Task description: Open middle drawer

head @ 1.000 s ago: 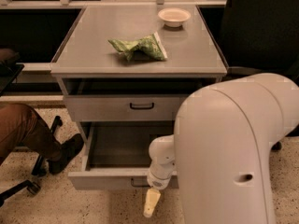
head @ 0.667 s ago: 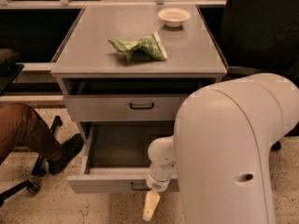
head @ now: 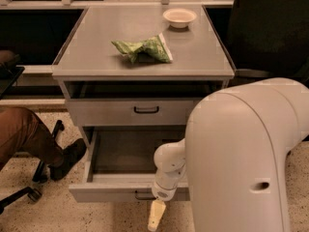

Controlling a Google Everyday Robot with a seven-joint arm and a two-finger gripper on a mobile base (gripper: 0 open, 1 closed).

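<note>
The middle drawer (head: pixel 116 193) is pulled far out of the grey cabinet, and its dark empty inside shows. Its small black bar handle (head: pixel 144 195) sits at the centre of the light-grey front. My gripper (head: pixel 156 216) hangs at the end of the white arm, right in front of the drawer front and just below the handle. The upper drawer (head: pixel 111 112), with its own black handle, sits above it with a dark gap under the cabinet top. The lowest drawer is hidden under the pulled-out one.
A green crumpled bag (head: pixel 142 48) and a white bowl (head: pixel 179 17) lie on the cabinet top (head: pixel 96 57). A person's leg and black shoe (head: pixel 67 159) and a chair wheel (head: pixel 33 193) are at the left. My white arm housing (head: pixel 246 158) fills the lower right.
The middle drawer has come out a little further towards the camera. My gripper has moved the same way with it, slightly lower in the view.
</note>
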